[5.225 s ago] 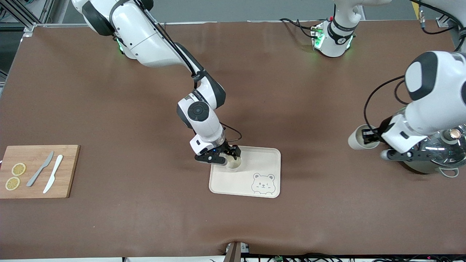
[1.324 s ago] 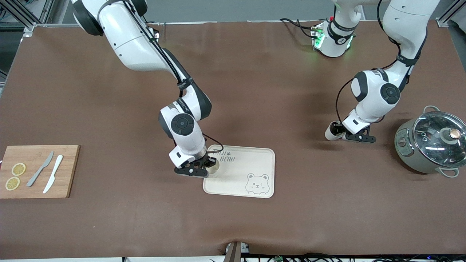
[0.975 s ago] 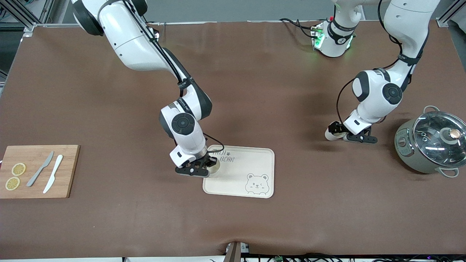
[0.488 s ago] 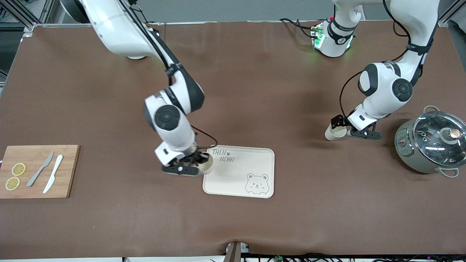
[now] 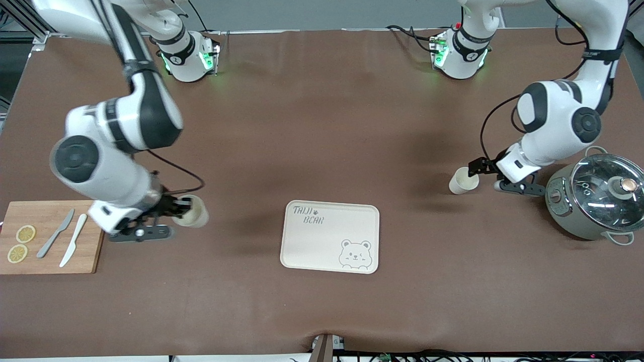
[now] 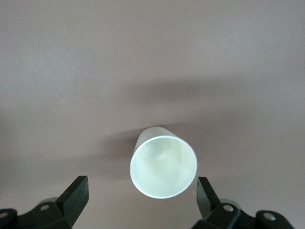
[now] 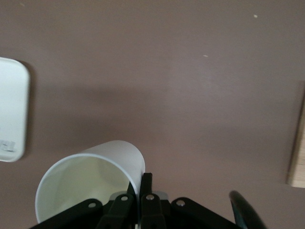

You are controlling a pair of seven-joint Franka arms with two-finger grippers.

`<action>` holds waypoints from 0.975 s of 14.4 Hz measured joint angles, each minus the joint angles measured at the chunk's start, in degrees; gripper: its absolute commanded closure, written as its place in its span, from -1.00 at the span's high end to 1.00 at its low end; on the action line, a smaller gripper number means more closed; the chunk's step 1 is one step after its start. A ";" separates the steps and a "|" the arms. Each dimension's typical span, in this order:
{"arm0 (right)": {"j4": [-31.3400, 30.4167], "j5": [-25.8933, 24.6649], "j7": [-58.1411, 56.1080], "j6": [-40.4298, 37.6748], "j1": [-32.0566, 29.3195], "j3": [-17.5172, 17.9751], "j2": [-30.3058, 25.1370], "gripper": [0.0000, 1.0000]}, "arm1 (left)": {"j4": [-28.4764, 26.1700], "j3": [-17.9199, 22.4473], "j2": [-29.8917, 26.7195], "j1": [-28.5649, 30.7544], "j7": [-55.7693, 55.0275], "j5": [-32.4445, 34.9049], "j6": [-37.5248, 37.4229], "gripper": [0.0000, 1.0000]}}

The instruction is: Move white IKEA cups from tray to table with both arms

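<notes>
One white cup [image 5: 463, 181] stands upright on the brown table between the tray and the pot. My left gripper [image 5: 484, 175] is open beside it, toward the pot. In the left wrist view the cup [image 6: 163, 167] sits free between the spread fingers [image 6: 76, 198]. My right gripper [image 5: 180, 212] is shut on the rim of the other white cup [image 5: 192, 217] and holds it tilted over the table between the cutting board and the tray. In the right wrist view the fingers [image 7: 147, 188] pinch the wall of the cup [image 7: 90, 174].
The cream bear tray [image 5: 329, 236] lies mid-table, with its corner in the right wrist view [image 7: 12, 109]. A grey pot with a glass lid [image 5: 593, 201] stands at the left arm's end. A wooden cutting board [image 5: 50, 236] with two knives and lemon slices lies at the right arm's end.
My right gripper lifted its cup off the tray and swung it toward the cutting board. My left gripper opened, let go of its cup on the table and drew back toward the pot.
</notes>
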 measured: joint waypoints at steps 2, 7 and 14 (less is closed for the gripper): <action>-3.14 1.98 -8.51 0.60 -5.34 -0.06 -0.84 -1.00 | 4.24 0.03 -0.02 0.99 0.00 0.00 -2.95 1.00; -15.05 5.06 -18.66 15.94 -12.17 -0.04 -0.72 -1.00 | 14.61 3.30 -0.07 -2.23 -1.98 -0.17 -10.08 1.00; -20.37 5.07 -18.66 26.28 -11.88 0.70 1.57 -1.00 | 34.85 8.96 -0.53 -9.94 -9.71 2.69 -30.13 1.00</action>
